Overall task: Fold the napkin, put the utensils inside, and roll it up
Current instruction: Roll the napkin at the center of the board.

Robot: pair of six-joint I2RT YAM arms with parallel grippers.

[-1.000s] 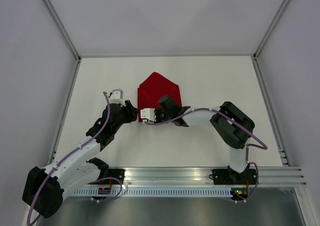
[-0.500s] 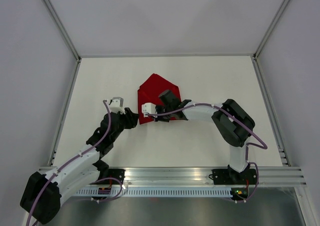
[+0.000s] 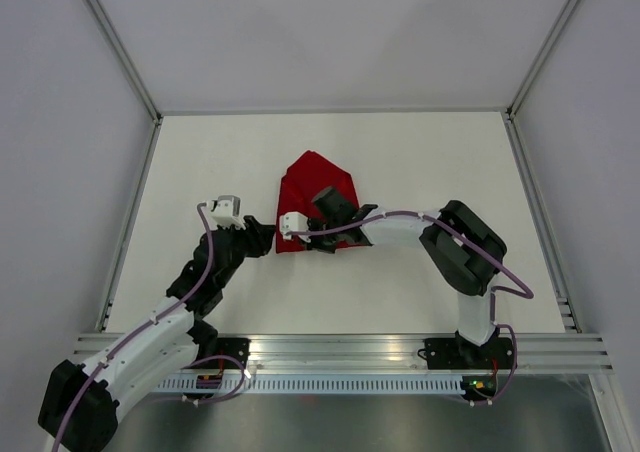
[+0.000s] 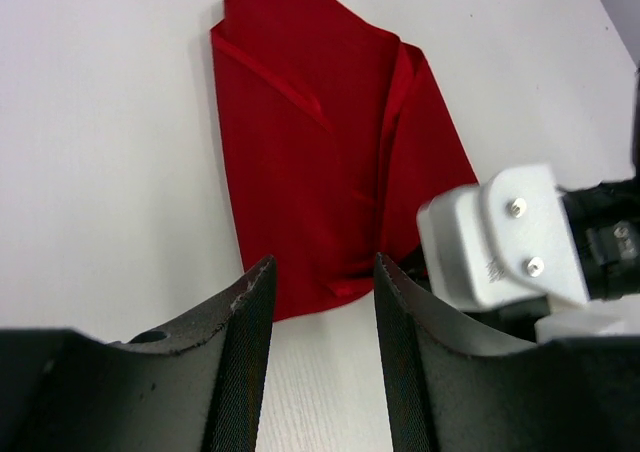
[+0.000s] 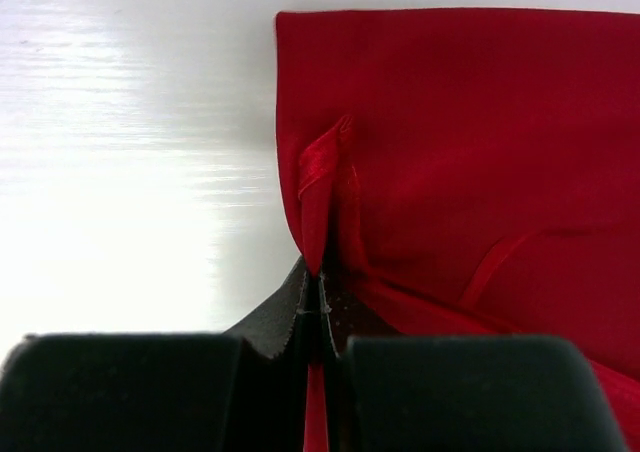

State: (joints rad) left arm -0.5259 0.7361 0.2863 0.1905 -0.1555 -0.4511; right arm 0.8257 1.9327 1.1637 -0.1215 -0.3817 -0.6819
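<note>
napkin narrower, right end effector pinch seen only wrist-side

- The napkin is thin red cloth, matt, with a slight sheen along its creases and hems.
- My left gripper has black fingers of what looks like matt plastic. They are grainy, finely ridged on the inner faces and scuffed pale at one tip.
- My right gripper is the same dull black, with toothed pad edges where it meets the cloth.
- The housing on my right wrist is smooth white plastic with two bright metal screws.
- The table is white and smooth, faintly streaked, with a soft gloss.
- The rail at the near edge is brushed metal.
</note>
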